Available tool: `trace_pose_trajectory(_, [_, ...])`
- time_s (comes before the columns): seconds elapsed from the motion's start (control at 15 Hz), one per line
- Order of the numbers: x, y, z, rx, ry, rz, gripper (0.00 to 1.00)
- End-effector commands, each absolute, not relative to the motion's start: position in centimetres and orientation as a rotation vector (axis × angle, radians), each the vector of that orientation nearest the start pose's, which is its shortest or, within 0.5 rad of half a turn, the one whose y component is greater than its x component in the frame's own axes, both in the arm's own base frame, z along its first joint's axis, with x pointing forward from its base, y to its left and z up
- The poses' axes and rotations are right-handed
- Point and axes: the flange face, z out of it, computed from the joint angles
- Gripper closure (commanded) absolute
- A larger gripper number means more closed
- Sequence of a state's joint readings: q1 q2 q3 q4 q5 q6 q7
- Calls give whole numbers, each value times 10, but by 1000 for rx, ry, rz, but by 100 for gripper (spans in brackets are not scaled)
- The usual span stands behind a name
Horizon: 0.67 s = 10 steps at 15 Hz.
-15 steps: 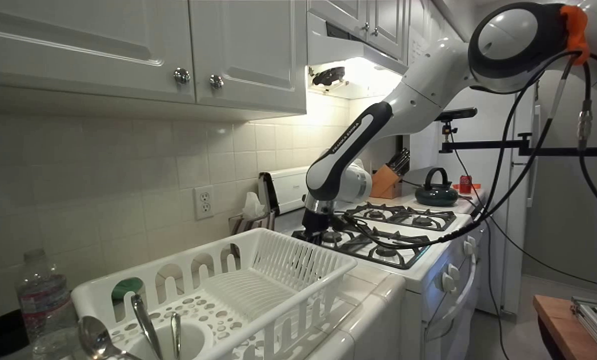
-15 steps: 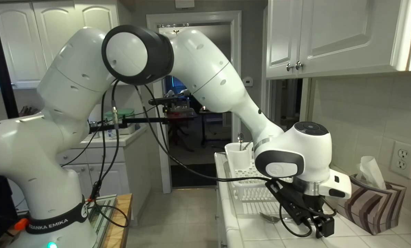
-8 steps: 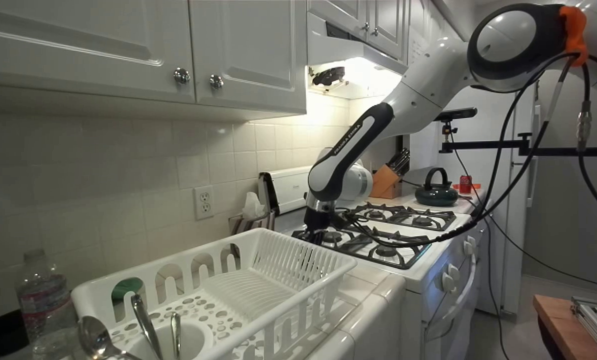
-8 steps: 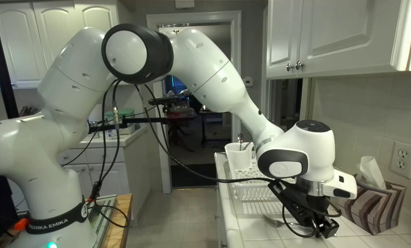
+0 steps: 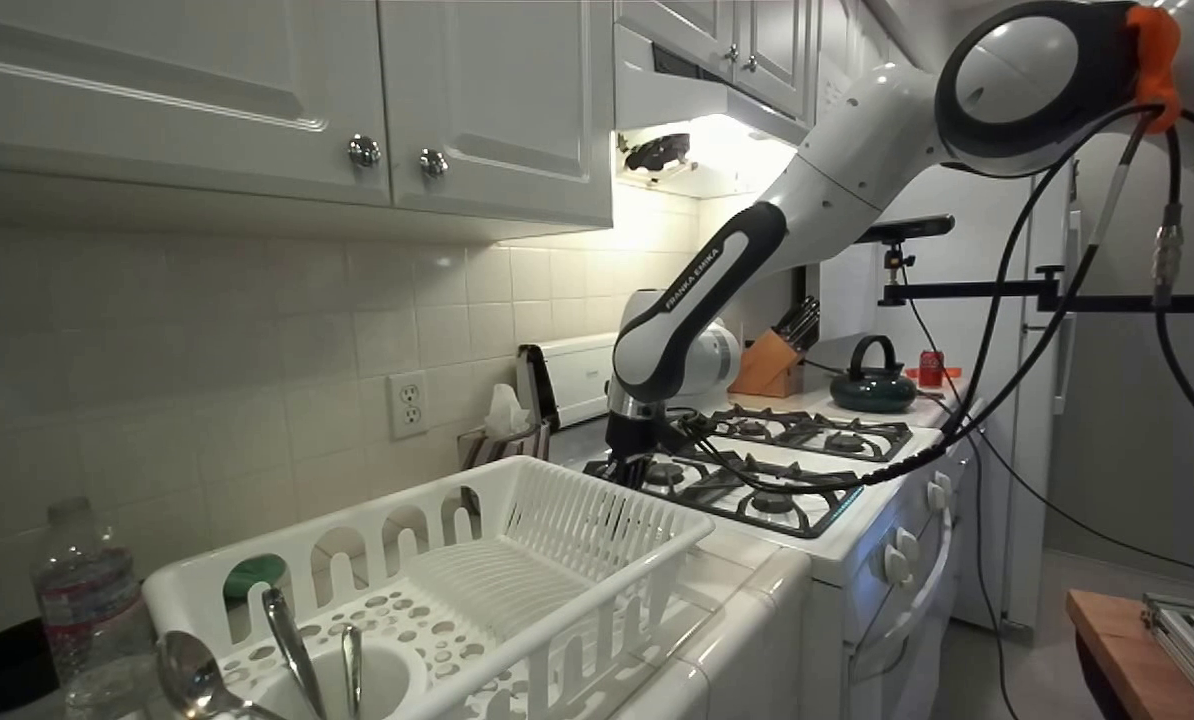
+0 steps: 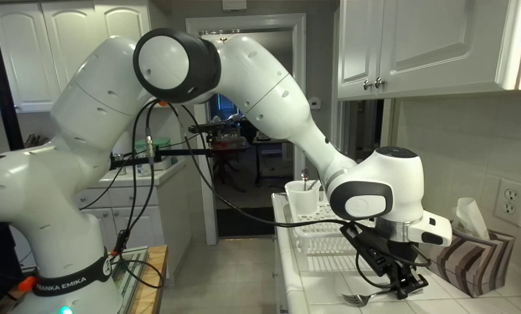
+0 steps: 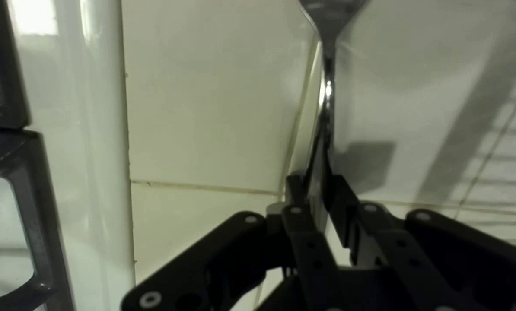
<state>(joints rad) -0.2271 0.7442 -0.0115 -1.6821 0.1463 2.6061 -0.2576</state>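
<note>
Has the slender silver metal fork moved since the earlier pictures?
Yes; in an exterior view the fork has shifted down the picture, away from the white rectangular plastic dish rack.

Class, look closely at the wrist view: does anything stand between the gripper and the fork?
Nothing visible does: the gripper is closed on the fork, with no other thing showing between them. The tissue box stands off to one side.

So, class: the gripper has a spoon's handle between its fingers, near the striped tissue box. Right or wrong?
Wrong: it is a fork, whose tines show in an exterior view. The gripper does have the handle between its fingers, near the striped tissue box.
</note>
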Motion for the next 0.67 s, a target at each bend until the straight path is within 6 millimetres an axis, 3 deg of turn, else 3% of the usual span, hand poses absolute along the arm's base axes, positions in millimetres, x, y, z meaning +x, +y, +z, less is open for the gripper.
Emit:
trace_pose_trajectory(0.0, [672, -164, 206, -3127, 165, -308, 95])
trace_pose_trajectory(0.4, [666, -170, 261, -3107, 126, -456, 95])
trace_pose_trajectory(0.6, [663, -163, 290, -3096, 80, -520, 95])
